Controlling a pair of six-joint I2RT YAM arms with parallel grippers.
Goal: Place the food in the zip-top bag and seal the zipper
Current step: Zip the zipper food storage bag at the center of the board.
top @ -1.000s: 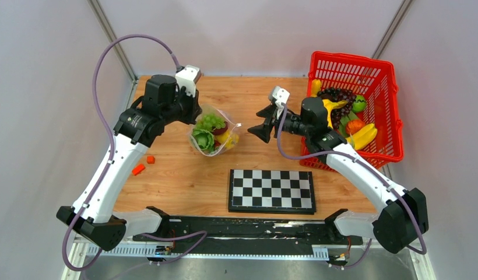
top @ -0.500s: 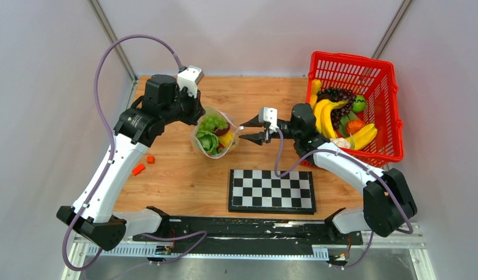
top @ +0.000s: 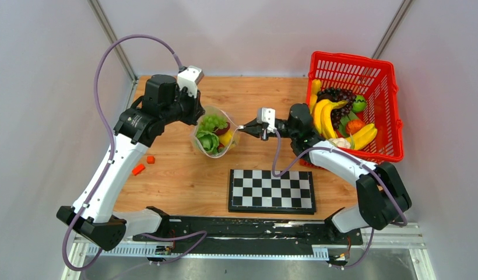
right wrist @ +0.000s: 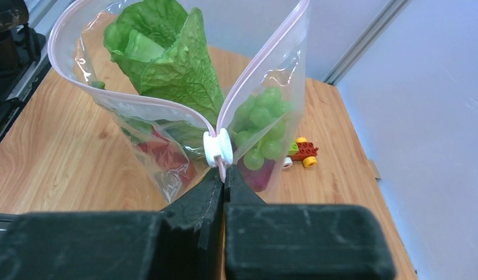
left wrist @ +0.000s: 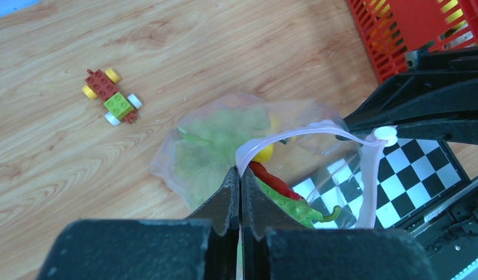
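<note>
The zip-top bag (top: 215,137) hangs upright between both grippers, mouth spread wide. Inside lies the food: lettuce (right wrist: 167,58), green grapes (right wrist: 260,122), a red pepper (left wrist: 274,181) and a yellow piece (left wrist: 263,153). The pink zipper (right wrist: 271,64) runs as an open loop round the mouth. My left gripper (left wrist: 241,172) is shut on the bag's left zipper end. At the other end, my right gripper (right wrist: 224,175) is shut on the pink strip just below the white slider (right wrist: 217,147). From above, the left gripper (top: 197,114) and right gripper (top: 243,126) flank the bag.
A red mesh basket (top: 353,58) with bananas and other toy fruit stands at the back right. A chessboard (top: 271,189) lies in front of the bag. A small brick car (left wrist: 111,96) sits behind it. Orange pieces (top: 138,169) lie at the left.
My right gripper has moved a little left to the bag's right end and shut on the zipper by the slider. The left gripper kept its hold.
</note>
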